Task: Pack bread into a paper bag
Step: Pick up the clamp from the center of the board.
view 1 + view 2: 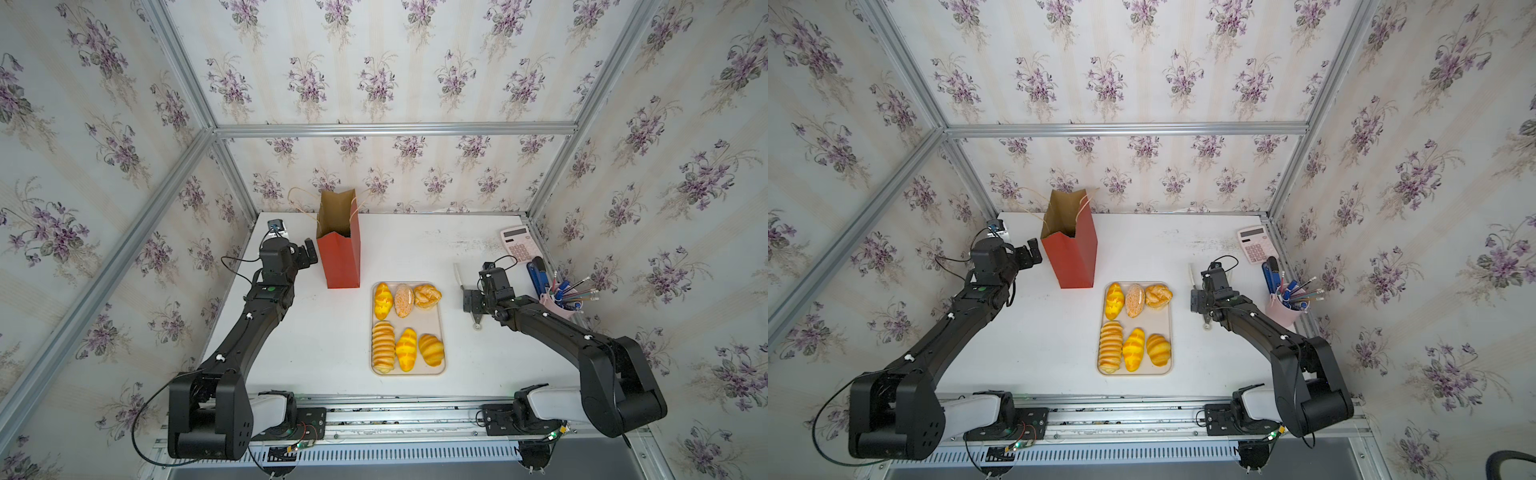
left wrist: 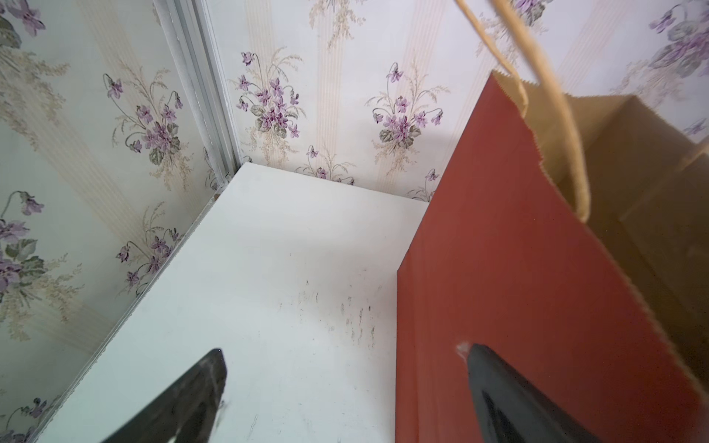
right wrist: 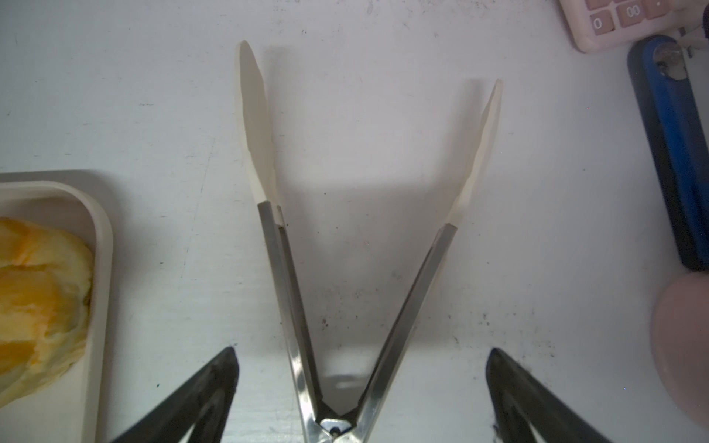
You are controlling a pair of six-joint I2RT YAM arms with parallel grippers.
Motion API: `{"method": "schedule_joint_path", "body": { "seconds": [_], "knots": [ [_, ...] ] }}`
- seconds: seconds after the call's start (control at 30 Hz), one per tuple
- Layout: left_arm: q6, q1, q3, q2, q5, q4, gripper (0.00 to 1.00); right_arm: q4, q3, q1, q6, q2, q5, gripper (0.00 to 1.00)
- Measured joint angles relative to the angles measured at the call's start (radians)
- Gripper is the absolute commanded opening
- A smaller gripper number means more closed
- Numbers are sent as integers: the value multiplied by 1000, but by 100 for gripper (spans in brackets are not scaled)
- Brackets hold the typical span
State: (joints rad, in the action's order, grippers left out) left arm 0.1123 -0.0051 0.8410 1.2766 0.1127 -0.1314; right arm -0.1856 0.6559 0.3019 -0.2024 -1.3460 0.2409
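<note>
Six pieces of bread lie in two rows on a beige tray (image 1: 437,321) (image 1: 1165,321) at mid-table: several glossy yellow rolls (image 1: 406,349) (image 1: 1134,349), a brown speckled bun (image 1: 404,300) and a knot roll (image 1: 427,296). The red paper bag (image 1: 343,259) (image 1: 1076,259) (image 2: 518,249) stands upright and open at the back left. My left gripper (image 1: 309,249) (image 2: 345,351) is open beside the bag's side wall, holding nothing. My right gripper (image 1: 471,301) (image 3: 360,351) is open, straddling the hinge end of metal tongs (image 3: 284,268) (image 1: 458,272) lying on the table, right of the tray.
A pink calculator (image 1: 518,243), a blue stapler (image 1: 538,272) and a pink cup of pens (image 1: 559,307) stand along the right edge. Wallpapered walls enclose the table on the left, back and right. One yellow roll (image 3: 38,299) shows in the right wrist view.
</note>
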Motion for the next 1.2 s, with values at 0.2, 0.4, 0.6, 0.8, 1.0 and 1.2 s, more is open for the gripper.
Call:
{"method": "schedule_joint_path", "body": {
  "seconds": [0.2, 0.4, 0.6, 0.8, 1.0, 1.2],
  "knots": [
    [-4, 3, 2, 61, 17, -1, 100, -12, -1, 0, 0, 11, 13, 100],
    [-29, 31, 40, 117, 27, -9, 100, -13, -1, 0, 0, 11, 16, 100],
    [-44, 53, 105, 226, 19, -38, 100, -13, -1, 5, -7, 18, 16, 100],
    [-44, 61, 200, 352, -18, -55, 100, -25, 2, 8, -13, 19, 17, 100],
    [-44, 62, 241, 410, -68, -61, 100, -57, 2, 13, -32, 15, 15, 100],
    [-45, 61, 245, 413, -95, -69, 100, -83, 9, 14, -37, -24, 14, 100]
  ]
}}
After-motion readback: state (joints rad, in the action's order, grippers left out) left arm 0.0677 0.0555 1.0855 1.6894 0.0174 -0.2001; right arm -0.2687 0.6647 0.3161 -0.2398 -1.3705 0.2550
